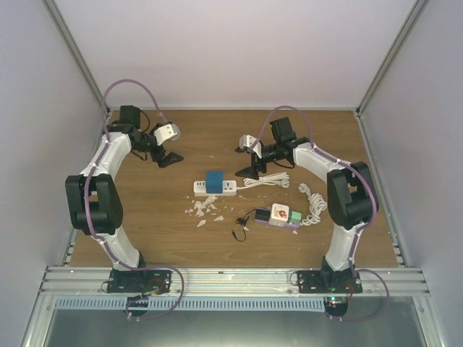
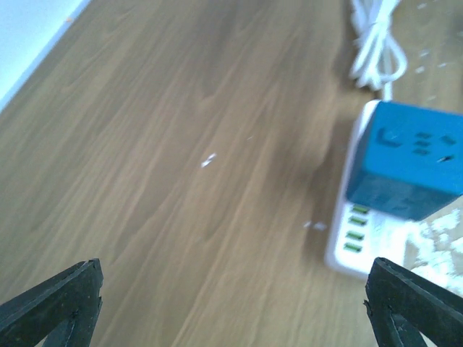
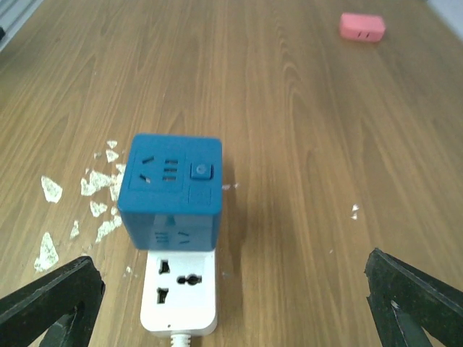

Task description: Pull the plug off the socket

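Note:
A blue cube plug point(image 1: 214, 180) sits plugged into a white power strip point(image 1: 215, 189) at the table's middle. In the right wrist view the cube point(image 3: 171, 189) stands on the strip point(image 3: 180, 285), just ahead and left of centre. In the left wrist view the cube point(image 2: 407, 163) and strip point(image 2: 359, 238) are at the right edge. My left gripper point(image 1: 168, 157) is open and empty, left of and behind the strip. My right gripper point(image 1: 252, 168) is open and empty, just right of the strip's cable end.
White crumbs point(image 1: 205, 210) lie in front of the strip. The strip's white cable point(image 1: 266, 181) coils to the right, with more cord point(image 1: 313, 204) beyond. A small adapter block with green and pink parts point(image 1: 277, 215) and a black cable lies front right. A pink object point(image 3: 362, 27) lies far off.

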`<state>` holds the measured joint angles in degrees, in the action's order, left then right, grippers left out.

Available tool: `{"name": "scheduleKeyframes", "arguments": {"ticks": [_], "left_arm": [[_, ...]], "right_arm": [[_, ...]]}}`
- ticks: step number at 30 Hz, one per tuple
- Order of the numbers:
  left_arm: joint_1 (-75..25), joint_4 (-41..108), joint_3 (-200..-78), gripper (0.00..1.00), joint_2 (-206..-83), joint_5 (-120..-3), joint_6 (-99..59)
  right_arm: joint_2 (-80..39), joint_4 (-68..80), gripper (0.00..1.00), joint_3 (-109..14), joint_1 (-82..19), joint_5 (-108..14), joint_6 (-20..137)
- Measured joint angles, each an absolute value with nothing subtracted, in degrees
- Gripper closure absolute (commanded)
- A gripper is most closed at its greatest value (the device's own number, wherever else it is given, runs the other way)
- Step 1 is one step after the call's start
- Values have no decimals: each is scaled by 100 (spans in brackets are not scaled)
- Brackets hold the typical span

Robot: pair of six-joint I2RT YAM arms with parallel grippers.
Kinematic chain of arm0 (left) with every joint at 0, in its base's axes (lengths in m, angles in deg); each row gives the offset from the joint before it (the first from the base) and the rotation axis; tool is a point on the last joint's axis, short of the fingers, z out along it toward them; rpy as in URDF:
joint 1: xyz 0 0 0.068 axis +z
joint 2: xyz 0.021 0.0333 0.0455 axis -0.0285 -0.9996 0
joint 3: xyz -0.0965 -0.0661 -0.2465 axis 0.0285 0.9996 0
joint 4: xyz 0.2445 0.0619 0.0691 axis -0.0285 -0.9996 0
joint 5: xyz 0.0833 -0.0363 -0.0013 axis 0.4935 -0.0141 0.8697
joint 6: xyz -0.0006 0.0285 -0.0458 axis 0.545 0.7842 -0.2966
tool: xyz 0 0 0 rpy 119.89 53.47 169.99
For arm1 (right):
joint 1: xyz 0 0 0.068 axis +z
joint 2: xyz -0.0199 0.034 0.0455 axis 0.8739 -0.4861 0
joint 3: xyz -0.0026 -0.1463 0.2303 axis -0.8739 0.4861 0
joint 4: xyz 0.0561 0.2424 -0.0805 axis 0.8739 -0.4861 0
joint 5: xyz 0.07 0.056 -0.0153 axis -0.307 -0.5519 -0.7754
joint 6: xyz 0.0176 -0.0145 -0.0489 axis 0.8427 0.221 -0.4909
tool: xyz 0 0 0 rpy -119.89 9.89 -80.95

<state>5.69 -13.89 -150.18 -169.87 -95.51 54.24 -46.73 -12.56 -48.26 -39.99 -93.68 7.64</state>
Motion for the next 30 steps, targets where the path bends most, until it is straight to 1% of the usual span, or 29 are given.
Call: {"name": "scheduleKeyframes", "arguments": {"ticks": [8, 13, 30], "left_arm": [[-144, -1369, -14539, 1, -16985, -10191, 5280], [-391, -1284, -14332, 1, -17011, -10458, 5258], [-741, -700, -13890, 1, -17365, -10506, 5079]], "right_arm": [[-5047, -1651, 2, -4902, -3819, -9265, 196], [-5252, -1658, 7, -4900, -3743, -9171, 45], [-5794, -1564, 17, -4848, -3491, -8786, -210]]}}
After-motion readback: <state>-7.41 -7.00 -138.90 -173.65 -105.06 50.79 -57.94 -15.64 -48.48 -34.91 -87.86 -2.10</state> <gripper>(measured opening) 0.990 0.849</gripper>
